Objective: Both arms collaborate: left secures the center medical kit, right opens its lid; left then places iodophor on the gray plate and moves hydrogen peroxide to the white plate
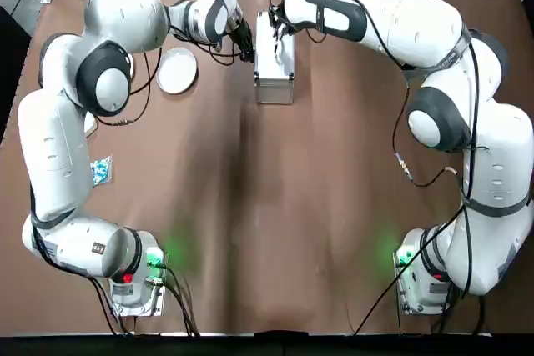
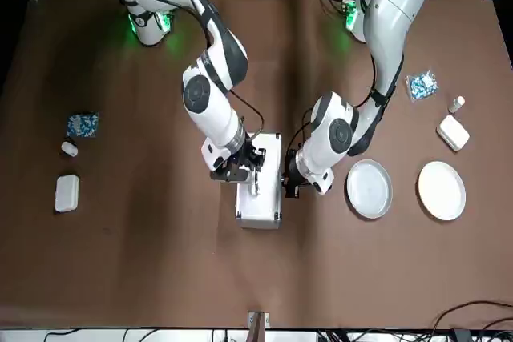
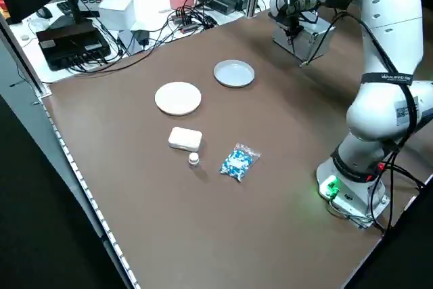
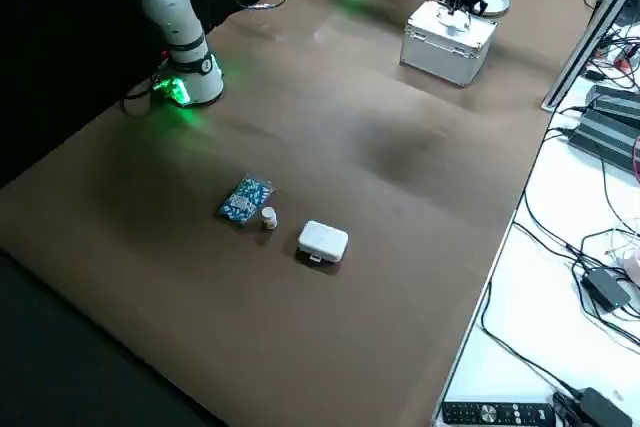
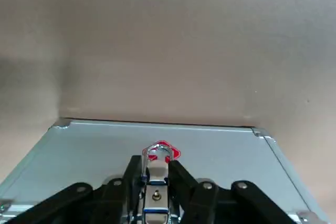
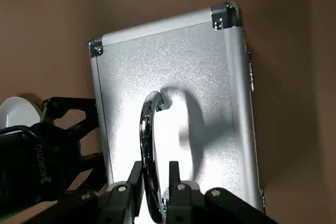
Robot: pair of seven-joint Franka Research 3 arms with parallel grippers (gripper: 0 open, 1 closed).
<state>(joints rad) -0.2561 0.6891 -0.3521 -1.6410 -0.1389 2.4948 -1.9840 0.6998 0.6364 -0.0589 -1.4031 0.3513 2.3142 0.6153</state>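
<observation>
Right wrist view shows the right gripper [image 6: 156,182] with its fingers [image 6: 176,174] closed around the metal handle [image 6: 148,145] on the lid of the medical kit [image 6: 210,108]. The left gripper [image 5: 156,190] has its fingers [image 5: 181,182] clamped on a small silver latch [image 5: 156,179] with a red mark at the side of the kit, pressing from the kit's left. The silver kit stands shut on the brown table [image 1: 317,206] at the far middle, between the two grippers. Just left of the kit lies the gray plate [image 1: 177,70], and farther left the white plate [image 2: 442,191]. Beyond the white plate, at the table's left edge, sit a small white box [image 2: 453,132], a small white bottle [image 2: 456,104] and a blue packet [image 2: 422,85]. At the table's right side lie another white box [image 2: 66,193], bottle [image 2: 69,149] and blue packet [image 2: 82,124]
</observation>
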